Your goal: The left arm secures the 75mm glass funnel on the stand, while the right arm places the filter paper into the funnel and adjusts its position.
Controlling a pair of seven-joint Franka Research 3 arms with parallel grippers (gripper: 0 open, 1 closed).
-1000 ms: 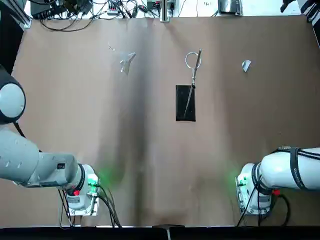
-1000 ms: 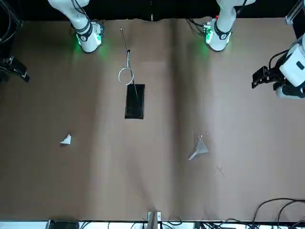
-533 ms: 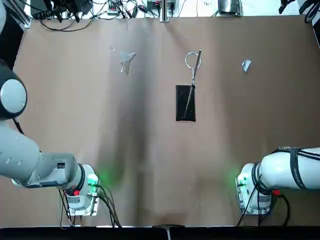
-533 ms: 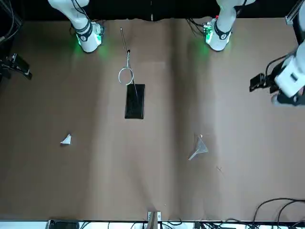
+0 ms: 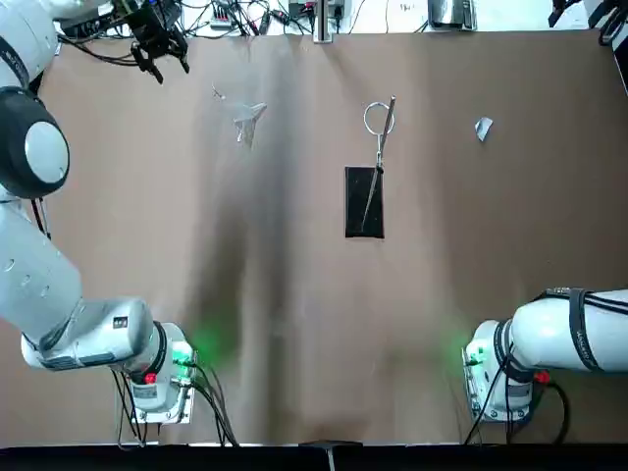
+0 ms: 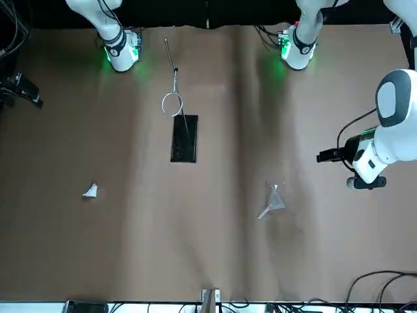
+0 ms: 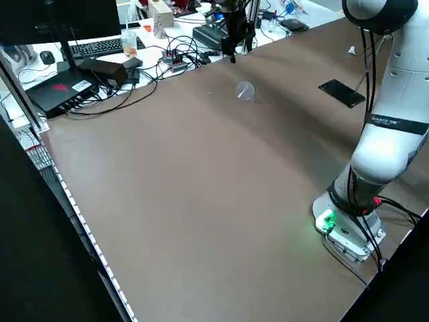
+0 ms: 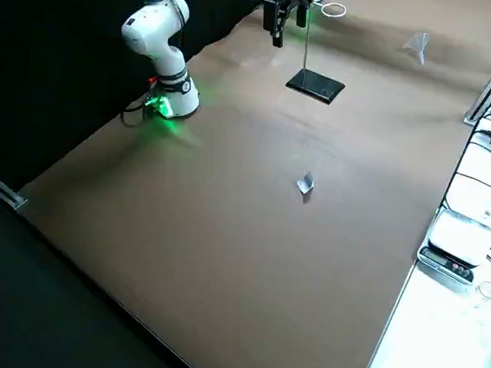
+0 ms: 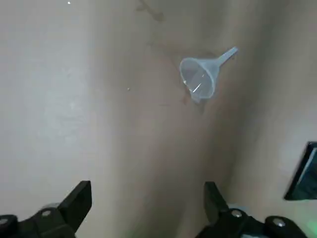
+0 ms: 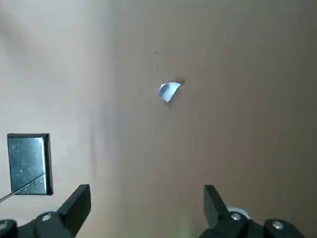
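Reaching: left arm's tool (image 5: 157,44) up over the desk's (image 5: 294,324) far left corner, fingers spread wide, nothing held, w/ some way to go to the funnel.
Glass funnel (image 5: 249,120): on its side on the desk, stem pointing toward the far right corner, well left of the stand, untouched.
Stand (image 5: 364,201): black base mid-desk, rod up, ring (image 5: 378,119) empty.
Filter paper (image 5: 483,129): lying on the desk, right of the stand.
Right arm's tool (image 10: 143,210): high over the paper, fingers wide, holding nothing.
Risk: funnel's clear, round, thin; an off-centre pinch could roll or crack it, I'd say. Stand looks light, a bump may tip it.
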